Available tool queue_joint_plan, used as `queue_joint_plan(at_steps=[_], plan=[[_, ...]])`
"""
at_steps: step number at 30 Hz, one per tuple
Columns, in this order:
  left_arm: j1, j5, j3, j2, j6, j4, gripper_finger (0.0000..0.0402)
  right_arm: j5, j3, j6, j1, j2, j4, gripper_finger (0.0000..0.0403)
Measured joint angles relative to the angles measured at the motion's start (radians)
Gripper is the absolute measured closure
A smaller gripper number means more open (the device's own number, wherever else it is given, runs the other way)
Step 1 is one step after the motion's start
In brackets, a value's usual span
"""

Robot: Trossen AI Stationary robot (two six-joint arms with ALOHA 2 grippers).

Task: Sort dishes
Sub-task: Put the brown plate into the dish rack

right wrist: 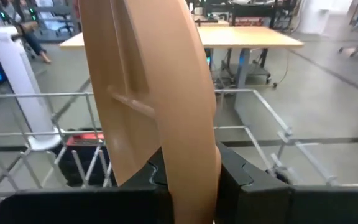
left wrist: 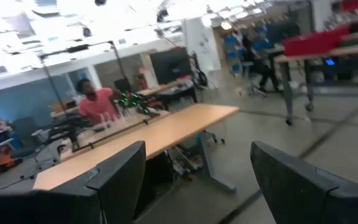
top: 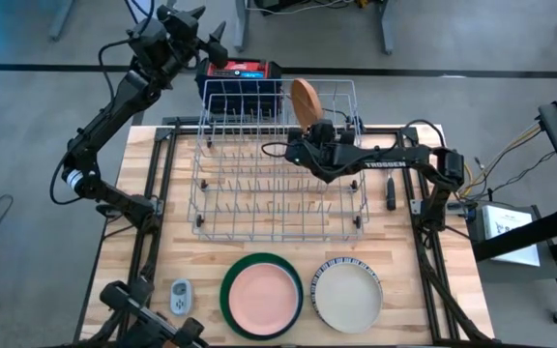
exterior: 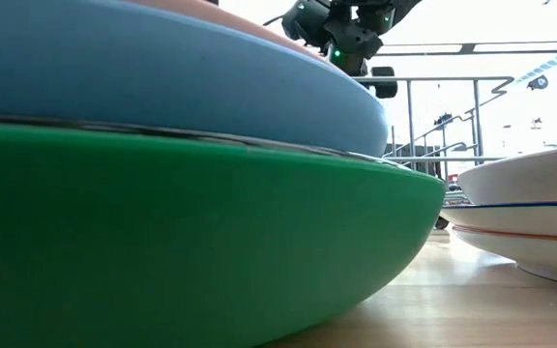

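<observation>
A tan plate (top: 304, 100) stands on edge over the far right part of the silver wire rack (top: 259, 184). My right gripper (top: 307, 124) is shut on it. My left gripper (top: 201, 27) is open and empty, raised high beyond the table's far left corner; its fingers (left wrist: 120, 177) face the room. Near the front edge, a pink plate (top: 262, 295) lies on a blue plate (exterior: 162, 77), which lies in a large green plate (exterior: 182, 242). Beside them a cream dish (top: 346, 298) lies in a blue-white striped bowl (top: 329, 267). My right gripper pinches the tan plate's rim (right wrist: 188, 168) between its two fingers (right wrist: 244, 180), one on each face. The fingers point toward the table's far edge. The plate stands upright on edge, rising above the fingers inside the rack's far right corner. Whether its lower edge rests on the rack is hidden.
A small grey gadget (top: 180, 295) lies at the front left beside the green plate. A red and black box (top: 240, 70) sits just beyond the rack's far side. Bare wood shows to the rack's left and right. A person (left wrist: 95, 99) sits far off in the room.
</observation>
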Motion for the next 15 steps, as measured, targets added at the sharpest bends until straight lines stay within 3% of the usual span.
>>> queue_joint_plan(at_steps=[4,9,11,15], plan=[[0.000,0.113,0.000,-0.001,0.025,-0.064,0.0122,-0.043,0.062,0.024,0.000,-0.010,-0.131,0.0356],[-0.001,0.333,0.000,-0.001,0.029,-0.113,0.0122,-0.199,0.193,0.032,-0.033,-0.064,-0.398,0.0356],[-0.001,0.369,0.000,-0.002,0.030,-0.112,0.0122,-0.285,0.242,0.031,-0.065,-0.091,-0.510,0.0356],[0.000,0.371,0.000,-0.002,0.030,-0.108,0.0122,-0.352,0.341,-0.024,-0.122,-0.140,-0.724,0.0356]])
